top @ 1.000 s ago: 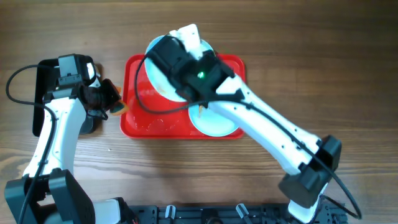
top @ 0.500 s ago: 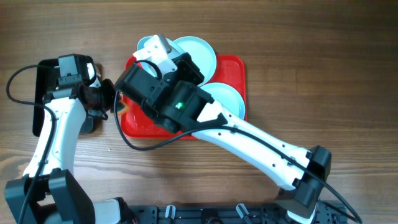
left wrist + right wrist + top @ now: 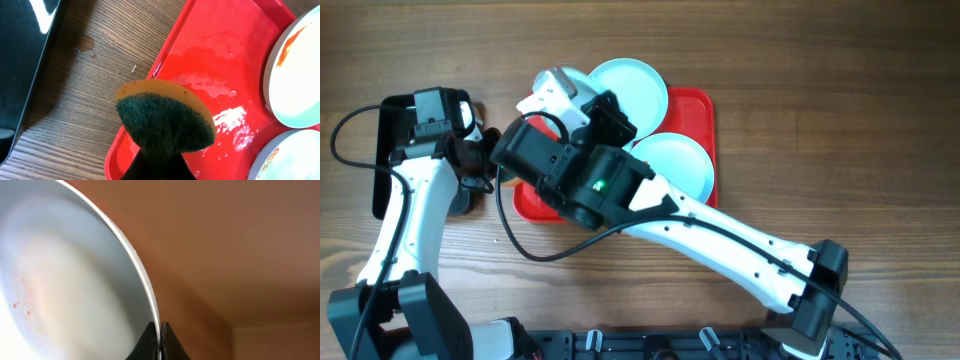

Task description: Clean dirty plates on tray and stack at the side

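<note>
The right arm is stretched from its base at 5 o'clock of the table diagonally toward 10 o'clock, with its wrist laid across the left half of the tray. The right gripper is clenched on the rim of a held plate, whose thin white edge is pinched between the two dark fingers. Faint orange-red specks are seen on the plate's face. From overhead this plate is almost wholly hidden under the wrist, near the tray's 11 o'clock corner.

The left arm is raised from 7 o'clock and bent toward 3 o'clock. The left gripper is closed on a sponge, which is held over the tray's 9 o'clock rim with its green face toward the wrist camera.

A second plate is lying at the tray's 12 o'clock edge, overhanging the rim. A third plate is lying at 3 o'clock, partly covered by the right arm. A black tray is set on the table at 9 o'clock of the red one, under the left arm.
</note>
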Robot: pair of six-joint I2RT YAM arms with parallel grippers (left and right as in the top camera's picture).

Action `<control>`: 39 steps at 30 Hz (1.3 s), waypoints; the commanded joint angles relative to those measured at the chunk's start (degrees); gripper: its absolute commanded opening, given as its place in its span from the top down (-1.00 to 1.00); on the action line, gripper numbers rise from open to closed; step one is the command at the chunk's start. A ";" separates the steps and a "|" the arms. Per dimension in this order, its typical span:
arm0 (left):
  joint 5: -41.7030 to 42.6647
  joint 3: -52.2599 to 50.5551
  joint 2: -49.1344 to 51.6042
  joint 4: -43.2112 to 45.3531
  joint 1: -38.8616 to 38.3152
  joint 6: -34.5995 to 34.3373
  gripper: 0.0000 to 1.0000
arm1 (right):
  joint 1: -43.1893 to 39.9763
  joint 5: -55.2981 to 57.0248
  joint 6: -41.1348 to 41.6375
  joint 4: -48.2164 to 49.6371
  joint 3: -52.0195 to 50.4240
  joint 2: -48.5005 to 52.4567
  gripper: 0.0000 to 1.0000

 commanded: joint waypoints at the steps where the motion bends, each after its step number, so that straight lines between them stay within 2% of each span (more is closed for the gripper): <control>1: 0.72 -0.33 0.28 0.02 0.15 1.18 0.92 | -4.20 -16.72 15.80 -2.78 -0.35 -0.13 0.91; 5: 2.54 -0.31 0.28 0.07 0.15 1.20 0.92 | -10.97 -36.13 23.34 -2.21 -4.39 -0.11 0.91; 9: 5.38 -0.31 0.13 0.59 0.15 3.72 0.92 | -16.11 -43.80 28.76 -0.02 -10.84 -0.09 0.92; 12: 6.19 -0.31 -0.72 1.57 0.15 4.02 0.92 | -18.91 -51.71 29.24 5.86 -17.68 -0.09 0.91; 17: 12.76 -0.31 -4.72 4.39 0.13 4.42 0.92 | -19.96 -61.88 30.21 17.73 -26.51 -0.09 0.92; 22: 15.08 -0.33 -5.11 4.66 -2.80 4.42 0.92 | -19.89 -63.28 36.26 23.80 -30.14 0.68 0.91; 31: 12.90 -0.39 1.99 4.76 -10.32 4.37 0.92 | -19.85 -68.46 40.04 26.03 -30.14 7.72 0.91; 39: 10.95 -0.39 7.82 4.81 -11.26 4.15 0.92 | -19.85 -68.28 42.97 26.49 -30.12 9.33 0.91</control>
